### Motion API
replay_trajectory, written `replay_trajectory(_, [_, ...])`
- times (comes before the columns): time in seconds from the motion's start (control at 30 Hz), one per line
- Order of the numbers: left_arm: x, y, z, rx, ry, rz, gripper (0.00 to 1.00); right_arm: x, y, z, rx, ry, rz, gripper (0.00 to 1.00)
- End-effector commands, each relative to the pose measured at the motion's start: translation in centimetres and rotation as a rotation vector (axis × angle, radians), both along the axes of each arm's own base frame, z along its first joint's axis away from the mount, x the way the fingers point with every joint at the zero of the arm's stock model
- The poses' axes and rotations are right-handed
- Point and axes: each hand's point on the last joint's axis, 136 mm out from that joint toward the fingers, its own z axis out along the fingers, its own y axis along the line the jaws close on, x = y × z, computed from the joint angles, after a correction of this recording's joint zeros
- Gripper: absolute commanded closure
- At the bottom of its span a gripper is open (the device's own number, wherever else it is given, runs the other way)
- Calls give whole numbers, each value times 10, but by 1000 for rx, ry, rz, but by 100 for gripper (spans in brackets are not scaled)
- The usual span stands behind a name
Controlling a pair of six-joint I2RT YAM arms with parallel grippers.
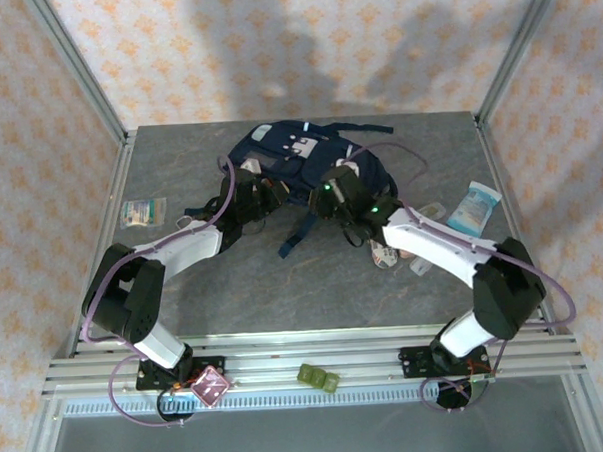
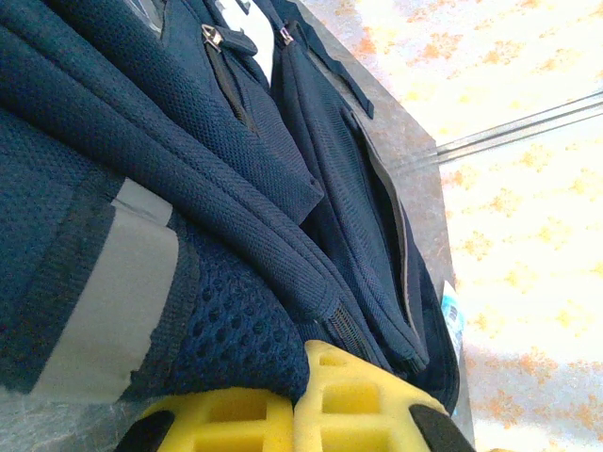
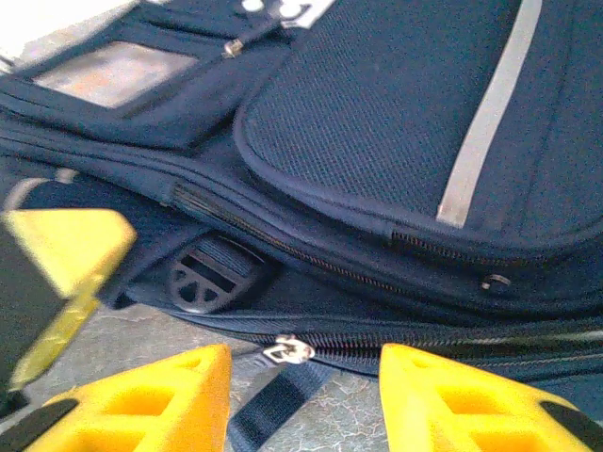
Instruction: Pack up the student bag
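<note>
Top cam: saw bag (image 1: 298, 156) flat at far-mid counter (image 1: 234, 289), straps trailing to near side. Found left claw (image 1: 270, 194) at bag's left edge and right claw (image 1: 330, 185) at its near-right edge, close tog. Noted small packet (image 1: 143, 211) and tissue pack (image 1: 473, 206) out on counter, apart from bag. Judged risk: arms bumping, or loose strap (image 1: 297, 236) snagging a wrist on any pull.

Left wrist: saw left claw (image 2: 297, 414) pressed together, hard against bag (image 2: 236, 188) mesh; couldn't confirm any fabric nipped. Feared a weak or missing hold: prob. a sliding bag on any tug from other side.

Right wrist: saw right claw (image 3: 301, 400) spread, empty, w/ zip pull (image 3: 287, 351) and strap (image 3: 268, 411) btwn fingers. Reckoned on poss. mis-grab at closing: strap instead of pull, or skid off small tab, w/ zip left shut, nothing packed.
</note>
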Motion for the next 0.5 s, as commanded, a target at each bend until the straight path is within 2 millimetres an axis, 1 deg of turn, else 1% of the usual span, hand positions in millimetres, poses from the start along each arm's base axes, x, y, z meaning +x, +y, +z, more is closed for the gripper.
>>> replay_trajectory(0.0, [8, -11, 71, -75, -186, -52, 100, -1, -3, 19, -25, -29, 91, 55])
replay_trajectory(0.17, [9, -13, 73, -59, -186, -64, 100, -8, 4, 3, -52, 41, 175, 55])
replay_trajectory(0.3, [9, -14, 75, -70, -188, -68, 100, -11, 17, -6, 4, 64, 205, 55])
replay_trajectory(0.37, [9, -14, 78, -75, -192, -68, 100, -10, 19, -10, 18, 60, 207, 57])
replay_trajectory(0.47, [10, -15, 84, -81, -199, -73, 100, -12, 25, -17, 48, 63, 228, 57])
